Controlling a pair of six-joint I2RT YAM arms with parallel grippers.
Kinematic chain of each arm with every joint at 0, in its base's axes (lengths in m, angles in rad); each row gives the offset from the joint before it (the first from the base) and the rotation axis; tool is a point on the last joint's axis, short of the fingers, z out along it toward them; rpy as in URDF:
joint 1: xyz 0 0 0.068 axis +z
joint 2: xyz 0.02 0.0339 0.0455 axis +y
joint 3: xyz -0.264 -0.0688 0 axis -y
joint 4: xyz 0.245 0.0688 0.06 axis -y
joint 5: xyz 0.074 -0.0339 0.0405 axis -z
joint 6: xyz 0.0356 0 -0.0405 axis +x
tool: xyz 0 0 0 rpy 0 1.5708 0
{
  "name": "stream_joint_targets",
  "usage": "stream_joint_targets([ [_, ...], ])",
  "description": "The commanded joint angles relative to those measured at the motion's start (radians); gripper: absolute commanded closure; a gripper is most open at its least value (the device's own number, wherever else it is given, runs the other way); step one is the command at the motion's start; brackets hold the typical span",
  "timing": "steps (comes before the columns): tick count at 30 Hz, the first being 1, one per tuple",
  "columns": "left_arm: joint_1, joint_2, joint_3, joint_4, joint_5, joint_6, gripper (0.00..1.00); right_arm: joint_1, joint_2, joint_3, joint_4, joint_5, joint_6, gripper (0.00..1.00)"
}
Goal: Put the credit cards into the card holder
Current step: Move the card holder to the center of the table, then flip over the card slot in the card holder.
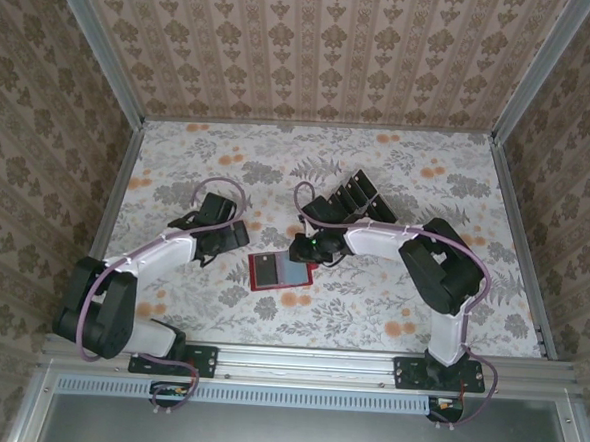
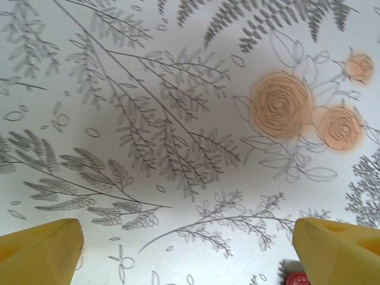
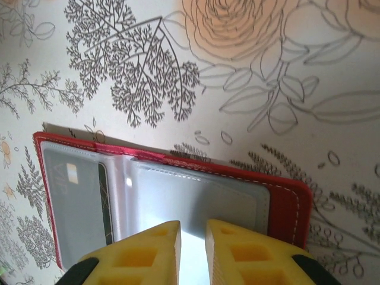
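Open red leather-like card holder [image 1: 280, 271] lies mid flowery table [image 1: 420, 309], long side L-R. Right gripper [image 3: 193, 228] just above it, jaws a slit apart, empty. Left gripper [image 2: 190, 255] wide open, nearby.

No legible text or markings

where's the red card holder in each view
top external: card holder lies open, mid-picture.
left wrist: a red sliver at the bottom edge, probably its corner.
right wrist: open across the lower half, under the right hand.
shared landmark: the flowered tablecloth.
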Motion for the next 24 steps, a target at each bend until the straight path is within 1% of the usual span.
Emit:
stream_joint_targets([
  [1, -0.005, -0.038, -0.016, 0.005, 0.071, 0.026, 0.00, 0.010, -0.040, -0.012, 0.002, 0.037, 0.012, 0.75],
  [4, -0.026, -0.088, -0.056, 0.000, 0.079, -0.002, 0.00, 0.009, -0.056, 0.019, -0.017, 0.028, -0.032, 0.72],
  [5, -0.060, -0.107, -0.071, -0.001, 0.077, -0.015, 0.00, 0.010, -0.059, 0.033, -0.030, 0.025, -0.049, 0.71],
  [9, -0.121, -0.167, -0.123, 0.004, 0.071, -0.078, 0.00, 0.010, -0.053, 0.083, -0.106, 0.023, -0.103, 0.67],
  [12, -0.184, -0.196, -0.151, 0.031, 0.053, -0.130, 0.00, 0.010, -0.046, 0.095, -0.142, 0.033, -0.129, 0.64],
  [17, -0.275, -0.183, -0.146, 0.018, -0.007, -0.167, 0.00, 0.010, -0.034, 0.094, -0.160, 0.038, -0.148, 0.64],
  [24, -0.348, -0.106, -0.133, -0.054, -0.117, -0.165, 0.00, 0.013, -0.013, 0.092, -0.162, 0.029, -0.150, 0.63],
])
